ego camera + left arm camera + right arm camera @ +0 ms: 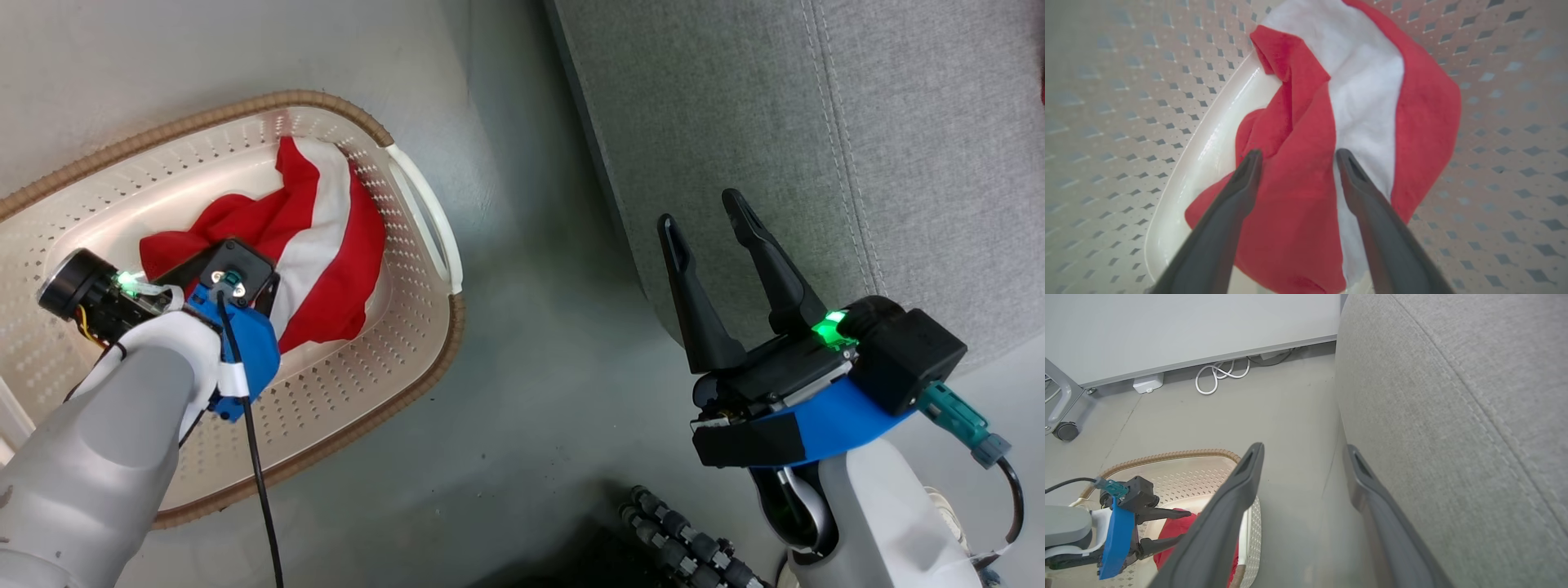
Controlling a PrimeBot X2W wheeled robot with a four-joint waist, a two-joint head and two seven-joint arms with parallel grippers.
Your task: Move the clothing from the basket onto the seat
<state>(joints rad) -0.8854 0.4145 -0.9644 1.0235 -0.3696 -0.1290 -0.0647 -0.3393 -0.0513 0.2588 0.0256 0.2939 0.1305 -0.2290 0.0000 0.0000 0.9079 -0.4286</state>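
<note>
In the left wrist view, the left claw (1298, 153) is hanging inside the basket (1126, 102) with its fingers spread wide, straddling a fold of the shorts (1367, 81). Nothing is being pinched, and whether the tips are touching cloth I cannot tell. The shorts are lying crumpled on the basket floor, the white stripe facing up.

In the right wrist view, the right claw (1304, 449) is hovering beside the seat (1453, 416), fingers spread and holding nothing. The floor (1274, 396) is showing between them. Lower left, the left claw is reaching down into the basket over the red cloth.

In the head view, the basket is sitting on the floor to the left, and the seat is lying well apart from it on the right. The shorts are resting against the basket's right wall. A sliver of red (1042, 82) is showing at the picture's right edge over the seat (too little of it to say what it is).

By my reading, the pick-up of the shorts is just starting: gripping, lifting, carrying and dropping them on the seat are all left to do.

Counted: one basket, one seat, one garment in the basket, two claws.
</note>
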